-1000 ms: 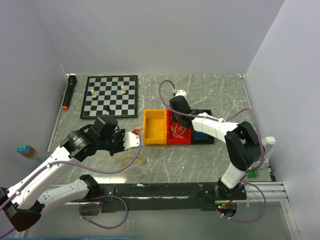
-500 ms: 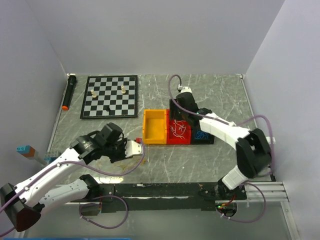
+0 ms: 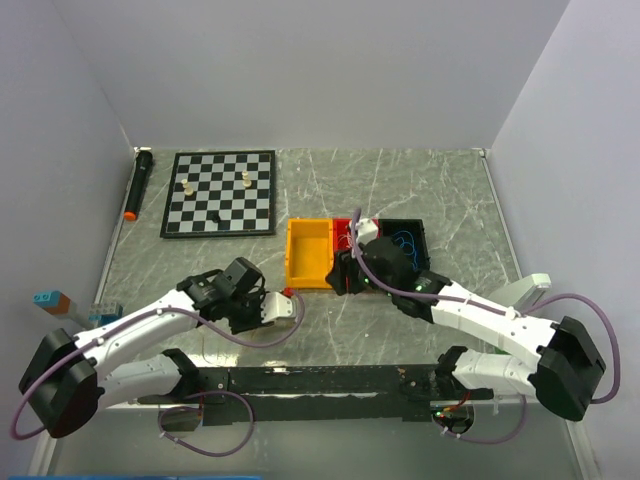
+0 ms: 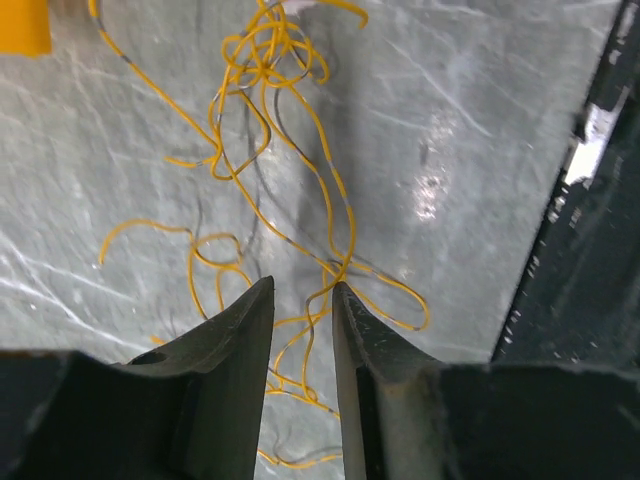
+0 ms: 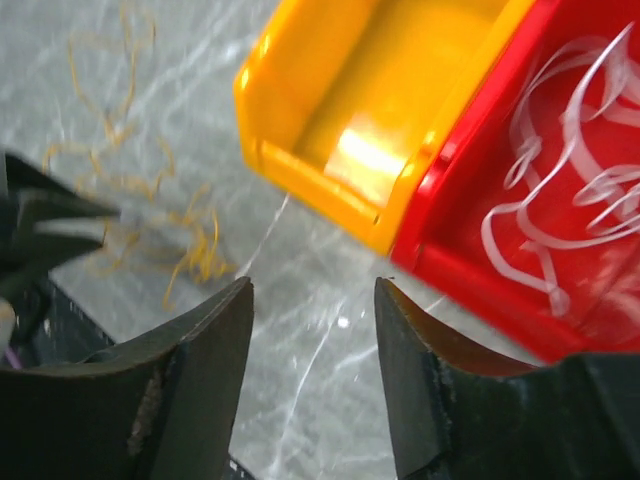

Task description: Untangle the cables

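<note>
Yellow strands (image 4: 270, 150) lie loose on the grey bench (image 4: 470, 90), a tight knot at the far end and open curls trailing back toward me. They sit just in front of the yellow bin (image 5: 330, 190), which holds nothing. The white strands (image 5: 560, 190) are coiled in the red bin (image 5: 470, 255) beside it, and the blue ones (image 3: 405, 240) are in the black bin (image 3: 422, 228) beyond that.

My left end effector (image 4: 301, 287) hangs low over the near curls, its fingers almost together with a slim gap between them. A strand or two runs through that gap, but nothing looks clamped.

Over the last second I lowered this arm almost straight down toward the bench. My right arm came round from behind the bins to their front. My right end effector (image 5: 312, 288) is spread wide and empty, just off the corner where the yellow and red bins meet.

I judge the colours are already separated, and the yellow bunch is the one left to lift and drop in.
</note>
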Controlling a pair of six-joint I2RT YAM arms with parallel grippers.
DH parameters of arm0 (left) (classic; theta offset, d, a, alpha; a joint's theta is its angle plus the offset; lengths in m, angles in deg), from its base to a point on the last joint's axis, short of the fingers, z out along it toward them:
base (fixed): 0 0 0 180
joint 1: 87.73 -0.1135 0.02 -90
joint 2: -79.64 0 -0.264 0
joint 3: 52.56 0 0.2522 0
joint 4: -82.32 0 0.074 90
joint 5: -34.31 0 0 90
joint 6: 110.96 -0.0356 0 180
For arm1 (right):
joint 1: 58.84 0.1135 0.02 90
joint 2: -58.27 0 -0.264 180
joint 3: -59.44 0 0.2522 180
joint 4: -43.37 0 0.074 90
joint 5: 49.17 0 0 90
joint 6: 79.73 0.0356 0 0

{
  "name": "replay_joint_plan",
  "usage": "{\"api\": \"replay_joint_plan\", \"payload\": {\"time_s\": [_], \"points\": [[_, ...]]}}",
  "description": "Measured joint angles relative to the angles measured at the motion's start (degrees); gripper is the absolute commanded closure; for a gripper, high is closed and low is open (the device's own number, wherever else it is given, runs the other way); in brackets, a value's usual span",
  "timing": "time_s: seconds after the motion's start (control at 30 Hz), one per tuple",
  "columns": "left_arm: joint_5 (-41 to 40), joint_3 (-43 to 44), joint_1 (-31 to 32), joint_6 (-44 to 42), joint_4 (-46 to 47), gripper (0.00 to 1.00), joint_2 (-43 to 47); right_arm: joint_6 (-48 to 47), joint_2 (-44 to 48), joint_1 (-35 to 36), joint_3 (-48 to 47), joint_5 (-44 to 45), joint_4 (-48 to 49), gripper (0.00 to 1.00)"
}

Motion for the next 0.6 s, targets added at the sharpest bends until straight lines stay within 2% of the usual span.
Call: {"api": "replay_joint_plan", "payload": {"time_s": [0.33, 0.37, 0.47, 0.6], "points": [[-1.3, -2.2, 0.0, -3.0, 5.0, 0.66, -3.7, 1.6, -0.3, 0.5, 5.3, -7.0, 3.9, 0.44], [-1.3, -2.2, 0.0, -3.1, 5.2, 0.70, -3.7, 1.6, -0.5, 0.5, 5.3, -7.5, 4.7, 0.43], [-1.4, -2.2, 0.1, -3.5, 5.8, 0.92, -3.8, 1.7, -2.1, 0.5, 5.3, -9.4, 6.9, 0.39], [-1.3, -2.2, 0.3, -4.2, 6.4, 0.99, -4.0, 2.4, -5.5, 0.5, 5.3, -12.4, 9.0, 0.36]]}}
